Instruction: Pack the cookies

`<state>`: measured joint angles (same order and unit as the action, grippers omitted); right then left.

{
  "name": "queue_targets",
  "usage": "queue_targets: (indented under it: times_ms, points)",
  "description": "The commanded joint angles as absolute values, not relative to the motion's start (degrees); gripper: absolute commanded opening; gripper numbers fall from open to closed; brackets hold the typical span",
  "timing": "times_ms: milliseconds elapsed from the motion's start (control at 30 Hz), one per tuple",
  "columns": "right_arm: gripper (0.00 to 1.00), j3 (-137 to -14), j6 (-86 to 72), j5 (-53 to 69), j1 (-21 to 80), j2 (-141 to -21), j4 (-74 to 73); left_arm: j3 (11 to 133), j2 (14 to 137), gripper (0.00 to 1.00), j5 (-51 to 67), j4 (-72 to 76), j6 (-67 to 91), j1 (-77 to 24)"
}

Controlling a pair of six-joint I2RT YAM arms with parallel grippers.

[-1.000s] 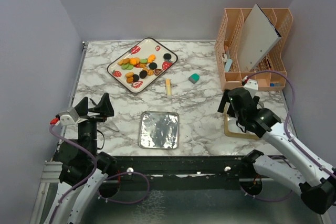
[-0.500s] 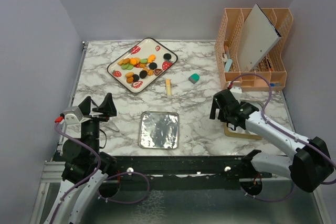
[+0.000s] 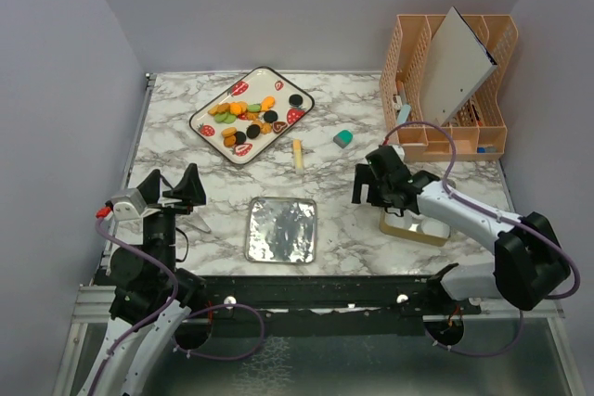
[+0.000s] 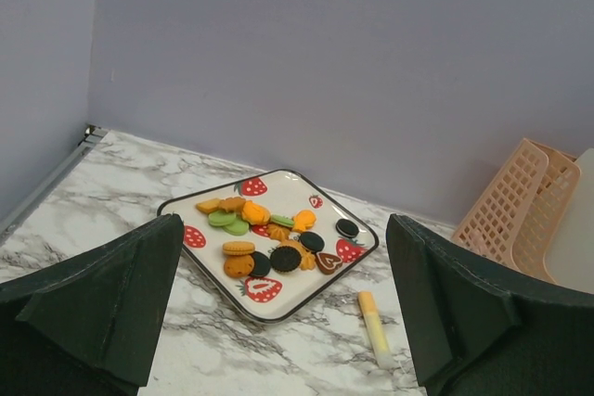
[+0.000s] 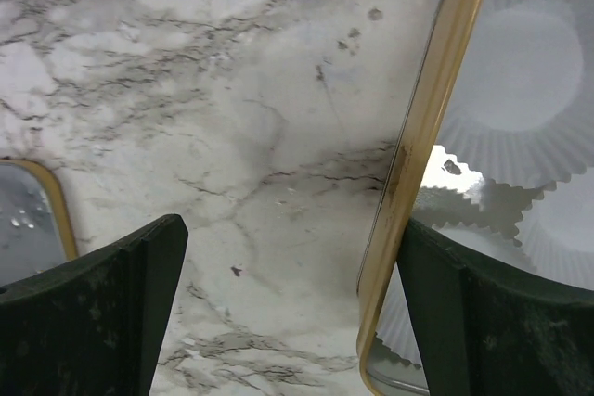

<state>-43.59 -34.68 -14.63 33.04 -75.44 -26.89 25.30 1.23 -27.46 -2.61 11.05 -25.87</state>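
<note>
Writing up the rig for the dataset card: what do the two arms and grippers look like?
Both the left arm and right arm: white link shells, black joints, a purple cable looping along each. The left gripper and right gripper: black, two broad wedge-shaped fingers, matte in the wrist views. Small red connector by the left wrist. No legible markings.

Soft, even light from above fills all 3 views and leaves only faint shadows. The silver tray [image 3: 281, 229] throws dull glare, and a bright glint sits inside the gold-rimmed tray [image 5: 408, 164]. In the wrist views, the near fingers [image 4: 93, 303] look dark and slightly blurred.
</note>
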Motion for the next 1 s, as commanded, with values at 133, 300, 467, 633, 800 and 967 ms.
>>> queue_targets:
  times_ms: [133, 300, 467, 633, 800, 967]
  points:
    - [1.00, -51.3, -34.0, -7.8, 35.5, -83.3, -18.8, 24.5, 1.2, 0.99, -26.0, -1.1, 10.0, -25.4]
    - [1.00, -57.3, -34.2, -7.6, 36.9, -90.2, -16.1, 24.4, 1.2, 0.99, -25.9, -1.0, 10.0, -25.4]
    - [1.00, -64.2, -33.8, -7.4, 38.2, -96.8, -15.6, 24.3, 1.4, 0.99, -26.2, -1.0, 9.8, -25.4]
    - [1.00, -70.8, -32.6, -7.8, 38.3, -102.4, -15.6, 24.0, 1.6, 0.99, -26.7, -0.6, 9.7, -25.4]
    - [1.00, -76.0, -31.1, -9.2, 38.4, -106.5, -15.3, 23.9, 2.3, 0.99, -27.9, -0.6, 9.7, -25.4]
    - [1.00, -78.7, -30.4, -8.4, 38.3, -109.4, -13.0, 23.8, 3.7, 0.99, -27.6, -0.6, 9.6, -25.1]
